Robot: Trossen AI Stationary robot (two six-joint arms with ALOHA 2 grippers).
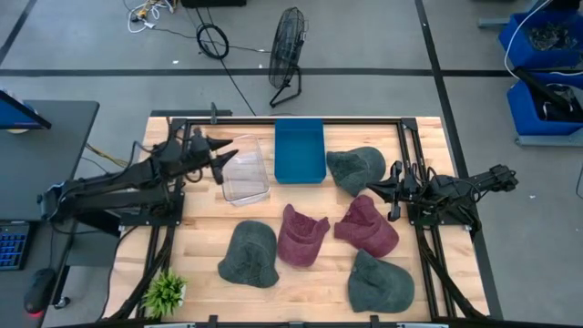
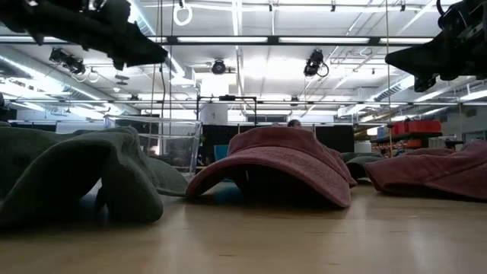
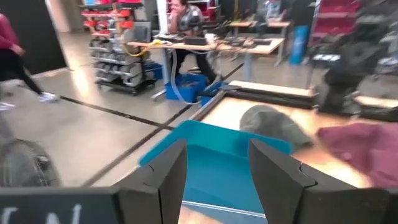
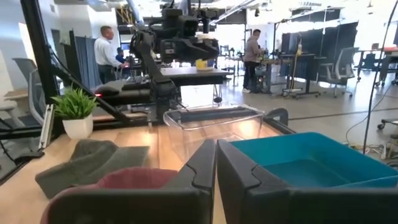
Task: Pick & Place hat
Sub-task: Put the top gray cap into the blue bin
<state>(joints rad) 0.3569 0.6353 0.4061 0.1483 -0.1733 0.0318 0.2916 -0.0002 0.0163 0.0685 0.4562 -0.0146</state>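
Observation:
Several caps lie flat on the wooden table: a green one beside the blue bin, two maroon ones, and two more green ones near the front edge. My left gripper hovers open above the clear bin, pointing toward the blue bin. My right gripper is shut and raised off the table, between the far green cap and the maroon cap. Neither gripper touches a cap.
The clear bin and the blue bin stand side by side at the table's far edge. A small potted plant sits at the near left corner. A black frame borders the table. People stand in the room beyond.

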